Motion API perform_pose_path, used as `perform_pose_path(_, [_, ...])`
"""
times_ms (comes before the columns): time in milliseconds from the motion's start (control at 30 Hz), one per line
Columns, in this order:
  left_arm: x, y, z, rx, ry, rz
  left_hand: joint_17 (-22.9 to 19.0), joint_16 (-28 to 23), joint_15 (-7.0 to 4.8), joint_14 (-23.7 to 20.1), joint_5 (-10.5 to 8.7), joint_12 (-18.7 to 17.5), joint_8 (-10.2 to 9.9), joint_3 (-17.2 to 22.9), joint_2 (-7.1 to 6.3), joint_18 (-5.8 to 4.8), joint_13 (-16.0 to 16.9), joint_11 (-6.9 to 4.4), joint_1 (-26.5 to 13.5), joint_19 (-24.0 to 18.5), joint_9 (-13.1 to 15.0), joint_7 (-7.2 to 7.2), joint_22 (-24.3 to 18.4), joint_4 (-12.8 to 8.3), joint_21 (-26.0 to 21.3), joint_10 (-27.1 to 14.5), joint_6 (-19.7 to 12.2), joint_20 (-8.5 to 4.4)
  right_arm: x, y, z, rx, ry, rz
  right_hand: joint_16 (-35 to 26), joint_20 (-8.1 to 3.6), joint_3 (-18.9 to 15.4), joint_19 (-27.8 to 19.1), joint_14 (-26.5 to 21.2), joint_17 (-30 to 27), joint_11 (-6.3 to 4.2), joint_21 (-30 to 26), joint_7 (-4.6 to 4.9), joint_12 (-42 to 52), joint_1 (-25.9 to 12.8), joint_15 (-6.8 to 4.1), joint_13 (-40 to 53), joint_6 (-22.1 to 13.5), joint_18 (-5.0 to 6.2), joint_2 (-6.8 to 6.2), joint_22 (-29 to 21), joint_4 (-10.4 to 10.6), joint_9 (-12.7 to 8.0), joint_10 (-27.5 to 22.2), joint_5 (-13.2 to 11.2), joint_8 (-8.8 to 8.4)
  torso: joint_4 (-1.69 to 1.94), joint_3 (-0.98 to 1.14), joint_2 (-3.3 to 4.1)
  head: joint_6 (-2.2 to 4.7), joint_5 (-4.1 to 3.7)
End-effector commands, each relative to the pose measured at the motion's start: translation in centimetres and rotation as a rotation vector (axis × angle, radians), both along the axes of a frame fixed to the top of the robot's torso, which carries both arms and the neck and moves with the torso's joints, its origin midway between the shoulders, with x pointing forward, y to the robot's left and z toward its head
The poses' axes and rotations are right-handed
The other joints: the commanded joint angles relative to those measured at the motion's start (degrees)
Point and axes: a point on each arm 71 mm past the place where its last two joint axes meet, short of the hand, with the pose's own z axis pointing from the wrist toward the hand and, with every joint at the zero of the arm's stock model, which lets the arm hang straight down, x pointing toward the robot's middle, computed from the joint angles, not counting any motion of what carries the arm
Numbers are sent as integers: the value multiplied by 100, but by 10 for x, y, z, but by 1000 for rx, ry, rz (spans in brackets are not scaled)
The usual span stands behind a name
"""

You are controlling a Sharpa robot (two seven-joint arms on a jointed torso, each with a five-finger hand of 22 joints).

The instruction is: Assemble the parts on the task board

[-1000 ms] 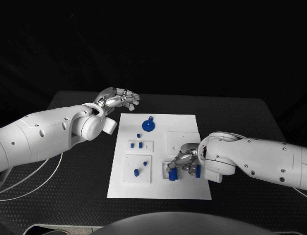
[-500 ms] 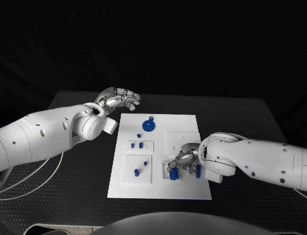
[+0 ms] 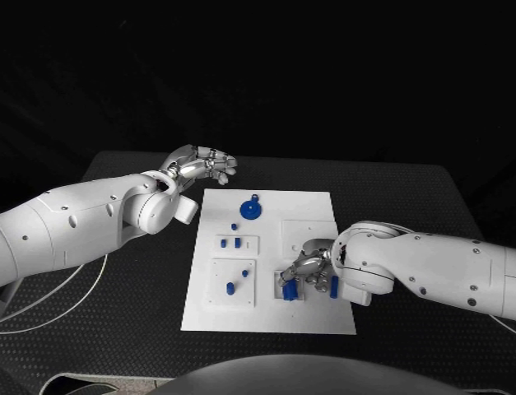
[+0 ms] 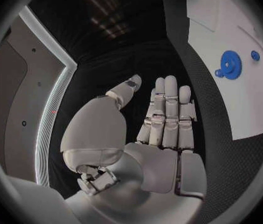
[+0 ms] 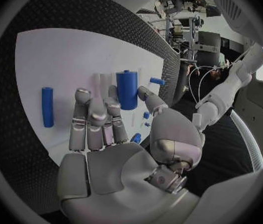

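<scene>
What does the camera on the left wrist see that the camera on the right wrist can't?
The left wrist view has the left robot hand, empty with fingers straight, above the black table. Beside it lies the blue gear with a small blue knob close by.

The right wrist view has the right robot hand over the board, its fingertips at a blue cylinder on its side. A blue rod lies flat to one side.

Both views share the white task board and the dark table mat.
</scene>
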Motion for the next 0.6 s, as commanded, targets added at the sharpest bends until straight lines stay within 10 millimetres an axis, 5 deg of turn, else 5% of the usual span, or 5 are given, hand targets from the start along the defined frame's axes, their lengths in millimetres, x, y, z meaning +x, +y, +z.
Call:
perform_pose_path(33, [0,-2,1,-12,1,-13,8,-19,24,-7,3,-25,4,2,-5,103,-2,5,-63,37,-7,-1,8,28,-41,-37,-34,7,0,0,0,6,-16,-2,29,4,22,31,-57,-7,-11,27,2,12,-57,-26,6,39,83,16,84,4,-1,44,-32,4,3,0,3,-2,4])
perform_pose_path(600, [0,-2,1,-12,2,-15,11,-27,28,-13,3,-25,6,4,-6,102,-2,6,-66,33,-7,-1,11,32,-47,-39,-36,10,3,1,-1,4,-16,2,45,-1,45,33,-64,-38,-16,32,-2,-22,-115,-32,-18,44,83,6,79,28,11,21,-110,-4,-1,5,2,-14,22])
